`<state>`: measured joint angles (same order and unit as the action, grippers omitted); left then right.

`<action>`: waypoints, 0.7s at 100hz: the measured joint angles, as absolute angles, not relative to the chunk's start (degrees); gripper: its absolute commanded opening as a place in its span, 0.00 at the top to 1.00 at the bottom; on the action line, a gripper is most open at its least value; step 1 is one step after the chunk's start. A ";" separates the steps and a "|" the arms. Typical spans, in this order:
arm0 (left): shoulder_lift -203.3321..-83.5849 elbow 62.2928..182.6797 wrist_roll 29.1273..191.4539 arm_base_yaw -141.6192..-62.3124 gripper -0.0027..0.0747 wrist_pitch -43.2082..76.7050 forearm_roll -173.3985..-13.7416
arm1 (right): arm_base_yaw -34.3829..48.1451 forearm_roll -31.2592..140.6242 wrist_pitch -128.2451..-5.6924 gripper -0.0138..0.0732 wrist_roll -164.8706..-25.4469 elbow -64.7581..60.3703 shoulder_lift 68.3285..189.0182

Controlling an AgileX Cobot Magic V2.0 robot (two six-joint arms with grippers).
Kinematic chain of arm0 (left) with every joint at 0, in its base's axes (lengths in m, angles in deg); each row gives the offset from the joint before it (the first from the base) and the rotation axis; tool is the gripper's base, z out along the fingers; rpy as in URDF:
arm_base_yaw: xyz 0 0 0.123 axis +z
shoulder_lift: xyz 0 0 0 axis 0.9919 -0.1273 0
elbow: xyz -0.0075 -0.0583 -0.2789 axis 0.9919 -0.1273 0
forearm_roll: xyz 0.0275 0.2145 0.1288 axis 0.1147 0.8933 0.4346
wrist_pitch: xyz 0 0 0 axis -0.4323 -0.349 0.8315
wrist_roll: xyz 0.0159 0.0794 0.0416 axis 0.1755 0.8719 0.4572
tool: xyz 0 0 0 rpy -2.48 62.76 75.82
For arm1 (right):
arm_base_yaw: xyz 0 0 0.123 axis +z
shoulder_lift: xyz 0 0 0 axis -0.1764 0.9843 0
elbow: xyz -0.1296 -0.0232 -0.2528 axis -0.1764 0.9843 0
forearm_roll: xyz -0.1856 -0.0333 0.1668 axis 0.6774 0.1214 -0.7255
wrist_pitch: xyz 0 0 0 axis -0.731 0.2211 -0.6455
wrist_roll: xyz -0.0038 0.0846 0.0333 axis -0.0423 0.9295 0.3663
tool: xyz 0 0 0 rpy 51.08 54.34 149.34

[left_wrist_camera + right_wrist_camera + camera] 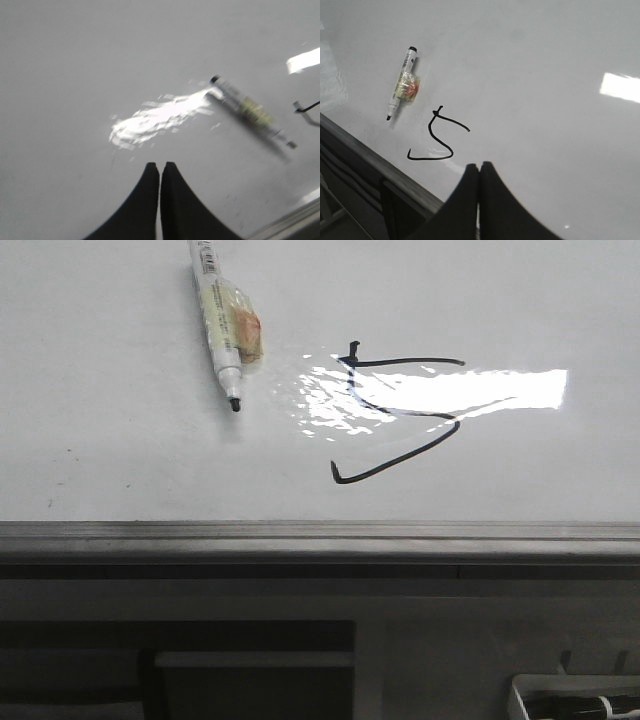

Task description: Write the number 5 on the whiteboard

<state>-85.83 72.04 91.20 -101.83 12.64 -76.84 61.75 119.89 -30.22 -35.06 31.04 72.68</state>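
A black hand-drawn number 5 (395, 420) stands on the glossy whiteboard (120, 460), partly under bright glare; the right wrist view shows the number 5 (436, 140) too. An uncapped marker (225, 325) lies flat on the board to the left of the digit, tip toward the front rail, also seen as marker (252, 111) and marker (402, 84). My left gripper (160, 165) is shut and empty above bare board, apart from the marker. My right gripper (480, 165) is shut and empty, held well above the board. Neither gripper shows in the front view.
A grey metal edge rail (320, 537) runs along the board's front side, with a dark frame below it. A white box corner (575, 700) sits at the lower right. Strong glare patches (160, 117) lie on the board surface.
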 measured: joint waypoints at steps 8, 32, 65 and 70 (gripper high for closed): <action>-85.57 69.98 84.19 -96.28 0.99 17.55 -73.59 | 61.75 119.89 -30.33 0.91 -35.06 31.04 72.68; -85.57 65.35 72.12 -88.81 0.99 25.02 -71.08 | 61.75 119.89 -30.22 0.91 -35.06 31.17 72.54; -85.57 65.25 71.19 -88.70 0.99 24.63 -71.80 | 61.75 119.89 -30.22 0.91 -35.06 31.17 72.51; -85.57 65.25 71.19 -88.70 0.99 24.63 -71.80 | 61.75 119.89 -30.22 0.91 -35.06 31.17 72.51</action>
